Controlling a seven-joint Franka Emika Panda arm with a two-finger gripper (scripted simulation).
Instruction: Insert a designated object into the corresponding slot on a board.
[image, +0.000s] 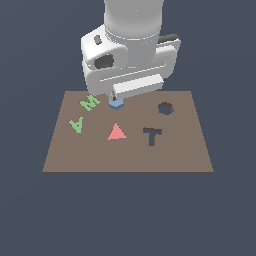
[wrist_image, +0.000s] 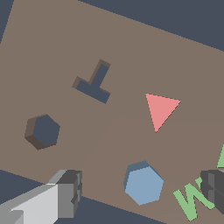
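My fingers (wrist_image: 142, 194) are spread either side of the light-blue block (wrist_image: 143, 184) — a hexagon with no long axis, flat face up on the board (wrist_image: 65, 39), beside the green letters (wrist_image: 190, 202). Farther off — the hexagonal slot (wrist_image: 43, 131).

light-blue block (wrist_image: 143, 185), brown board (wrist_image: 65, 39), red triangle (wrist_image: 160, 109), green letters (image: 83, 113)

I count one board (image: 127, 150), two cutouts, two green letters, one red triangle (image: 116, 132), one blue block (wrist_image: 143, 183).

dark blue-grey floor (image: 30, 215), flat brown board (image: 185, 155) lying directly on it
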